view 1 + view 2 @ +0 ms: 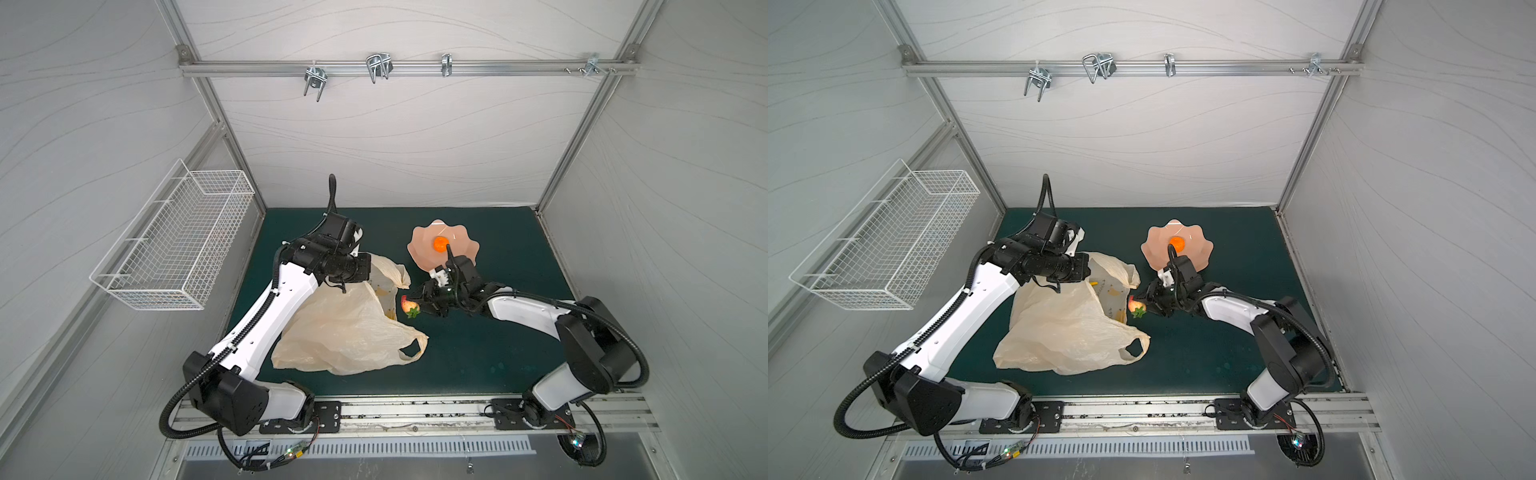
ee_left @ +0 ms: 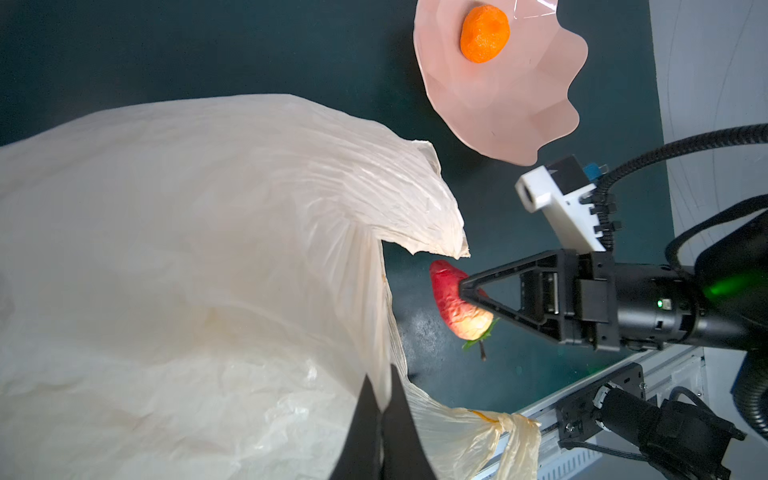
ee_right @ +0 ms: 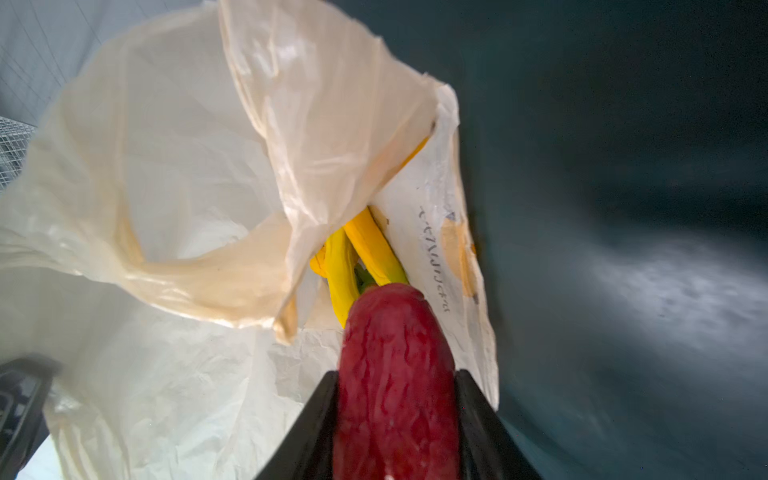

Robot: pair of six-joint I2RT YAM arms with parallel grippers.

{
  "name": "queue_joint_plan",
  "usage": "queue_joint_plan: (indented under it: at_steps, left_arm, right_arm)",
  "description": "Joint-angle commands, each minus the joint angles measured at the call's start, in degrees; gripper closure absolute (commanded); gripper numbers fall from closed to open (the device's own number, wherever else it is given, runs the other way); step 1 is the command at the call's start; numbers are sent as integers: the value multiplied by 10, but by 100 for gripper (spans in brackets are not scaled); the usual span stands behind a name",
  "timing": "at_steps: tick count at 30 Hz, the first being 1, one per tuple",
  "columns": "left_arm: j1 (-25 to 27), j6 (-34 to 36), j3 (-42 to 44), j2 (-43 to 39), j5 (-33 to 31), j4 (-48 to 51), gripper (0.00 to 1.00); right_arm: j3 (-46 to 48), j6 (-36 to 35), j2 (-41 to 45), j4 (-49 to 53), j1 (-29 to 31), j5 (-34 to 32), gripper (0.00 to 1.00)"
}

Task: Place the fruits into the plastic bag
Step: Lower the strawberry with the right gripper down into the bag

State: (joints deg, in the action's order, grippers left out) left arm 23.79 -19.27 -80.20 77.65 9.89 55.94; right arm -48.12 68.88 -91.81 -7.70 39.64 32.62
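On the left wall hangs a white wire basket (image 1: 174, 237); I cannot tell what, if anything, lies in it. Next comes my left gripper (image 2: 380, 390), its two black fingers pressed together on a fold of the plastic bag (image 1: 345, 328) at the rim of its mouth. The bag lies crumpled on the dark green mat (image 1: 478, 345), its mouth facing right, and the pinched edge is lifted so the mouth gapes. Through the right wrist camera I see yellow bananas (image 3: 357, 253) inside the bag, against its lower wall; the rest of its inside is hidden from me by folds.

Just right of the mouth is the strawberry (image 2: 451, 299), clamped in my right gripper (image 2: 463, 291), one jaw on each side of its red body. The red tip points at the opening and the bananas, and the green top hangs toward the front rail. It sits just beside the bag's rim, under the raised flap, not yet inside; both top views agree (image 1: 1136, 307).

Further right and back stands the pink scalloped bowl (image 1: 419, 249), holding one orange fruit (image 1: 440, 244).
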Motion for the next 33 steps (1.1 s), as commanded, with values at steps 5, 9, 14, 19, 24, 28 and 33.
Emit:
queue_joint_plan:
  at_steps: [5, 9, 14, 19, 24, 28, 33]
  left_arm:
    - [2, -2, -20, 1, 3, -4, 100]
    - [3, -3, -20, 1, 4, -5, 100]
    - [3, -7, -20, 1, 4, -7, 100]
    - [4, -10, -19, 0, 3, -8, 100]
    - [4, -11, -18, -1, 4, -9, 100]
    - [6, -13, -17, -2, 4, -10, 100]
    - [6, -10, -13, -5, 0, -5, 100]
  right_arm:
    - [-78, 125, -96, -131, 88, 19, 73]
    - [-123, 174, -153, -177, 133, 31, 73]
    - [-169, 199, -204, -187, 156, 52, 73]
    - [-195, 237, -243, -222, 172, 60, 73]
    - [-232, 244, -275, -213, 183, 71, 72]
    - [-257, 247, -294, -190, 190, 72, 72]
    - [-287, 236, -311, -147, 194, 74, 71]
